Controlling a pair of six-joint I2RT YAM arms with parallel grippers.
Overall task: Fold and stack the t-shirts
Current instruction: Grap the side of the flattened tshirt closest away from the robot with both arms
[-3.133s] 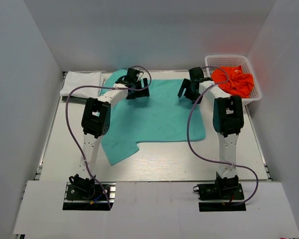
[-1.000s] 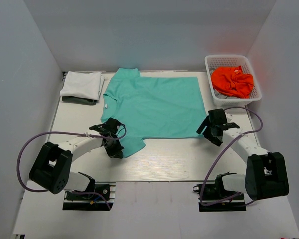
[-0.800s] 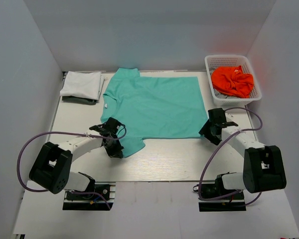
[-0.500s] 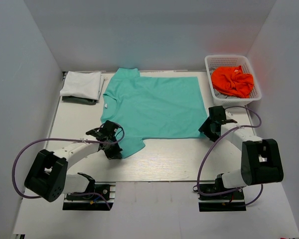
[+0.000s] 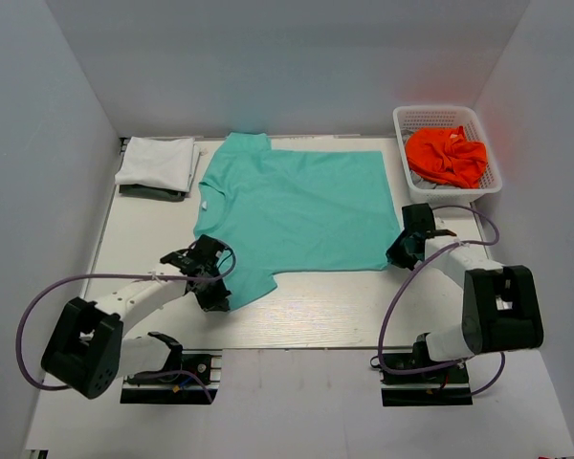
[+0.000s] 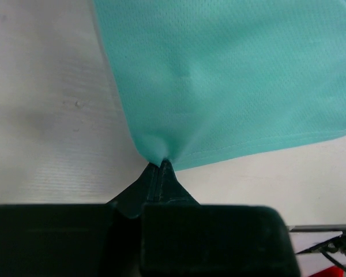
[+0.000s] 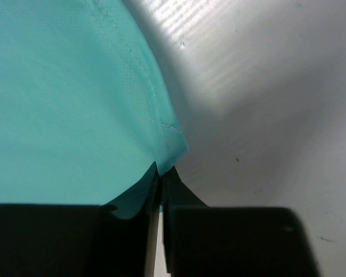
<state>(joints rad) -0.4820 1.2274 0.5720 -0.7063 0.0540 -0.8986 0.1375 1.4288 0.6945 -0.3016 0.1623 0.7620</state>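
- teal t-shirt (image 5: 292, 206) spread flat mid-frame on the table (image 5: 364, 306)
- left gripper (image 5: 213, 290) clenched on its lower-left sleeve corner, cloth pinched between the fingers in the wrist view
- right gripper (image 5: 403, 252) clamped on the lower-right hem corner
- white t-shirt (image 5: 158, 161) folded upper left, on a dark t-shirt (image 5: 151, 192)
- orange t-shirt (image 5: 447, 155) bunched in the basket (image 5: 440, 115), upper right

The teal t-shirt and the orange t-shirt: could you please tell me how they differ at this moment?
The teal t-shirt lies spread flat on the table; the orange t-shirt sits crumpled in the white mesh basket. The left pincer and right pincer each pinch the teal t-shirt's near edge; nothing holds the orange t-shirt. Neither is folded yet.
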